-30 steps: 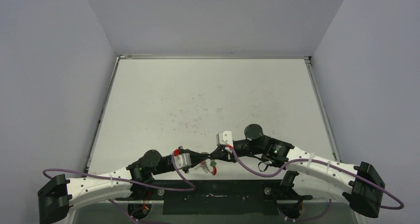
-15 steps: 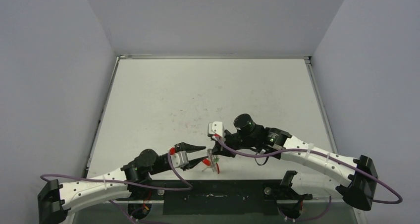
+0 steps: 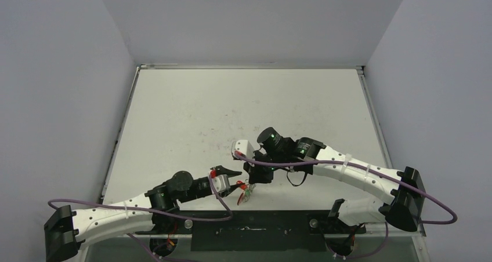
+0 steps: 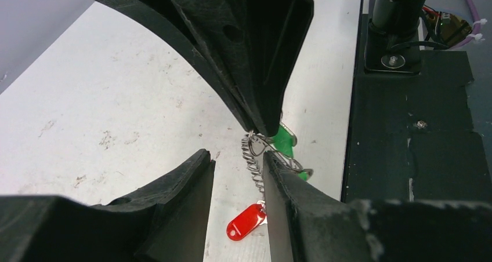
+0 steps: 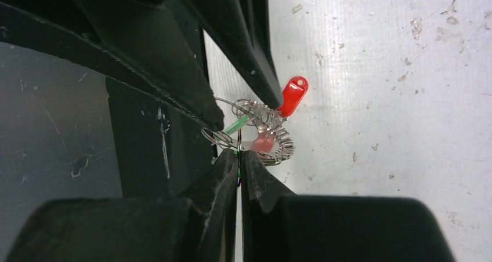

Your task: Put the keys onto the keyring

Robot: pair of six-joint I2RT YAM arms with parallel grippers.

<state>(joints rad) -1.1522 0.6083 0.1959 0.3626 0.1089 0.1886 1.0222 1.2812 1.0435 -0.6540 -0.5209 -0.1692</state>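
Note:
The keyring's silvery coil [image 4: 253, 160] hangs down to its glossy red piece [image 4: 246, 221], which hangs above the table. Two green-headed keys [image 4: 285, 141] sit on it just behind the coil. My right gripper [image 5: 239, 156] is shut on a thin metal part at the top of the keyring [image 5: 277, 148] and comes in from above in the left wrist view. My left gripper [image 4: 235, 157] is open, with one finger [image 4: 180, 192] on either side of the hanging coil and not pinching it. In the top view the bunch [image 3: 248, 189] hangs between both grippers near the table's front edge.
The black base plate [image 4: 406, 128] with the arm mounts lies just below the bunch in the top view, beyond the white table's [image 3: 243, 111] front edge. Grey walls enclose the table on three sides. Purple cables loop off both arms.
My left gripper has opened and let go of the bunch. My right gripper has turned nearly in place, holding the keyring. The left gripper now straddles the hanging coil.

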